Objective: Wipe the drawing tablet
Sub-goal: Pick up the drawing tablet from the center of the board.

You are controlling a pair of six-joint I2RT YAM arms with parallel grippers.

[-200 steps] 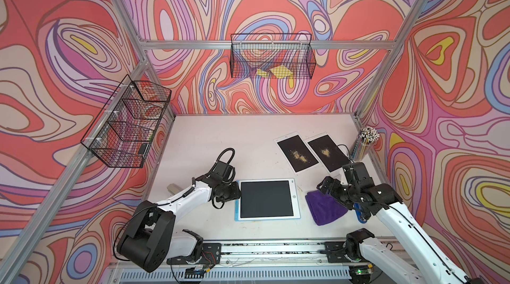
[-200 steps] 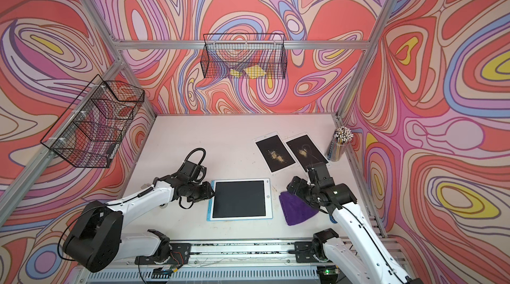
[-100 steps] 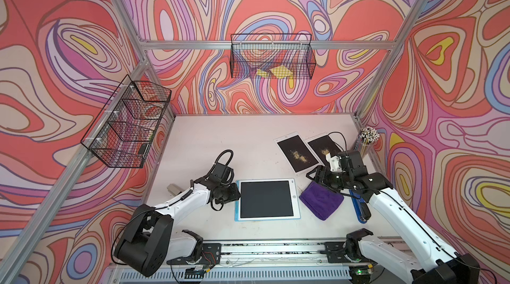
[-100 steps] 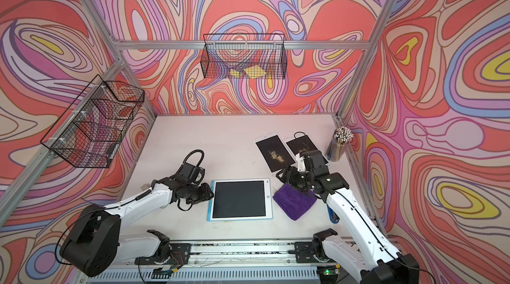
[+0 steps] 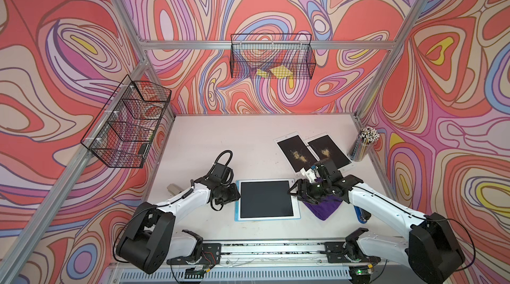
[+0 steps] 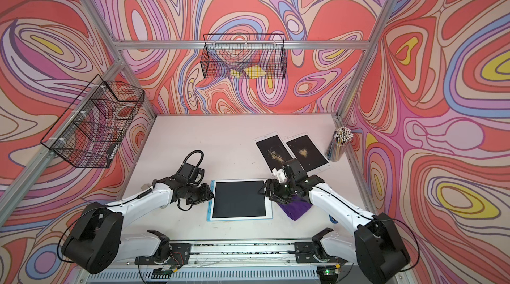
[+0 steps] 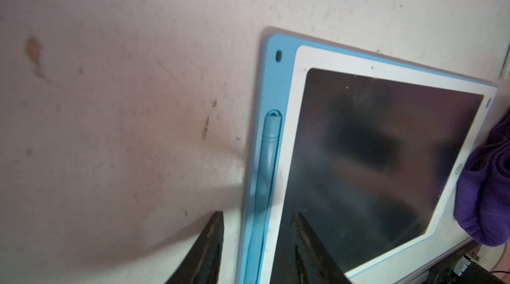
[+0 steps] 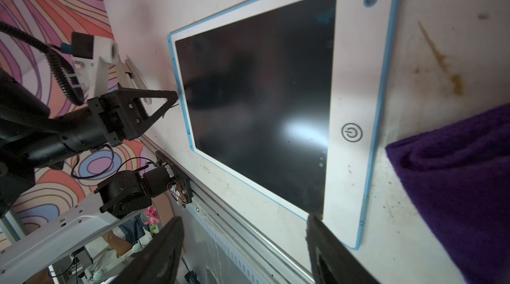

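The drawing tablet (image 5: 266, 200) (image 6: 238, 200), a dark screen in a white and blue frame, lies flat near the table's front. My left gripper (image 5: 236, 195) (image 7: 256, 222) sits at its left edge. Its jaws stand apart: one finger is over the table, the other over the screen (image 7: 372, 158), with the blue stylus edge (image 7: 269, 158) between them. My right gripper (image 5: 295, 193) (image 8: 244, 252) is open and empty over the tablet's right edge (image 8: 356, 103). A purple cloth (image 5: 324, 209) (image 8: 455, 186) lies on the table right of the tablet, partly under the right arm.
Two more tablets (image 5: 296, 153) (image 5: 328, 151) with yellowish marks lie at the back right, beside a cup of pencils (image 5: 364, 144). Wire baskets hang on the back wall (image 5: 271, 56) and the left wall (image 5: 127, 122). A metal rail (image 5: 276, 249) runs along the front edge.
My right gripper moved left from above the purple cloth to the tablet's right edge, and its jaws narrowed a little. The cloth stays on the table. The left arm has not moved.
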